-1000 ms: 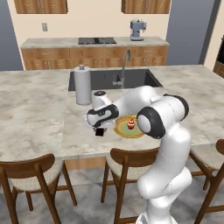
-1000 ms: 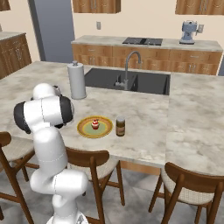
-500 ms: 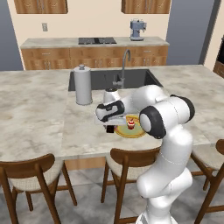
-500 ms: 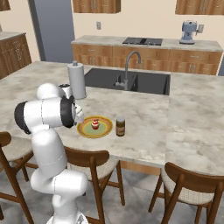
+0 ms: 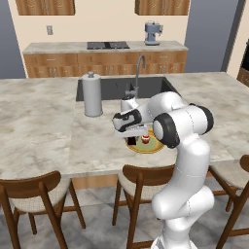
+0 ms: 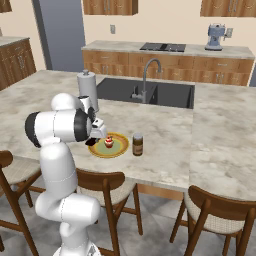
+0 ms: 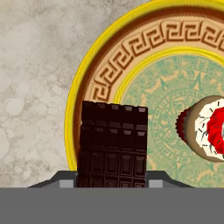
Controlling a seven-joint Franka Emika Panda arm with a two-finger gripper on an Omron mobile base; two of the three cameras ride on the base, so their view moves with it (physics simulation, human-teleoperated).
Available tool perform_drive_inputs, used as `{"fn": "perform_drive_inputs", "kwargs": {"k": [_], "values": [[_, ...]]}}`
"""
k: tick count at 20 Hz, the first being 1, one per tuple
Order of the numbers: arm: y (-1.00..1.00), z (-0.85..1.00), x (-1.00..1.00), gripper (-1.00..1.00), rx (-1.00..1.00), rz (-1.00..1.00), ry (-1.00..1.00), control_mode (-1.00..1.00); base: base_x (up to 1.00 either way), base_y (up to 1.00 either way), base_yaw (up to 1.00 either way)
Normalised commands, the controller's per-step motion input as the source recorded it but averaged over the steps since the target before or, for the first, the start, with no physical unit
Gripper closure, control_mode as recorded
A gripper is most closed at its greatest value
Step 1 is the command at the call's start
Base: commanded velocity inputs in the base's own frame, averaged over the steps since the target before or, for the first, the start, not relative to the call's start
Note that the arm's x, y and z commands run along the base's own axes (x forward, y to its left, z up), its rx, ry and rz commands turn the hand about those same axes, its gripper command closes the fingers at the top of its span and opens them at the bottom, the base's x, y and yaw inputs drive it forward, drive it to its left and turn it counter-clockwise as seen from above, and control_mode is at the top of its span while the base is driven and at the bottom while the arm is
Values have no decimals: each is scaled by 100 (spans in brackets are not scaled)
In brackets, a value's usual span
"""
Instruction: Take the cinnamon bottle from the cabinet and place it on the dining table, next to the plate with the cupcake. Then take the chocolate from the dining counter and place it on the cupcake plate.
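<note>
One chocolate (image 7: 112, 146) in tool (image 7: 112, 183), one cupcake (image 7: 205, 128), one plate (image 7: 131, 61)

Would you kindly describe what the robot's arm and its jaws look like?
The arm is glossy white, built of rounded, bulbous segments with dark grey to black rings at the joints. The gripper has a white body with a dark band and dark jaws. No cables or markings are visible.

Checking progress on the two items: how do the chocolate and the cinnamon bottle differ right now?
The chocolate bar is flat, dark and segmented; the cinnamon bottle is a small upright jar. The chocolate is held in the gripper over the plate rim; the bottle stands free on the counter beside the plate. Both are by the cupcake.
</note>
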Motion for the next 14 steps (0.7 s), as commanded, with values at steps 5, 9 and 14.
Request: {"fn": "perform_drive_inputs", "kwargs": {"k": [5,9,14], "values": [[-18,-14,27,100,-9,7,6,-100,0,0,0],[-11,-15,3,100,-5,6,1,-100,0,0,0],[-7,-17,0,100,-2,4,0,-100,0,0,0]]}}
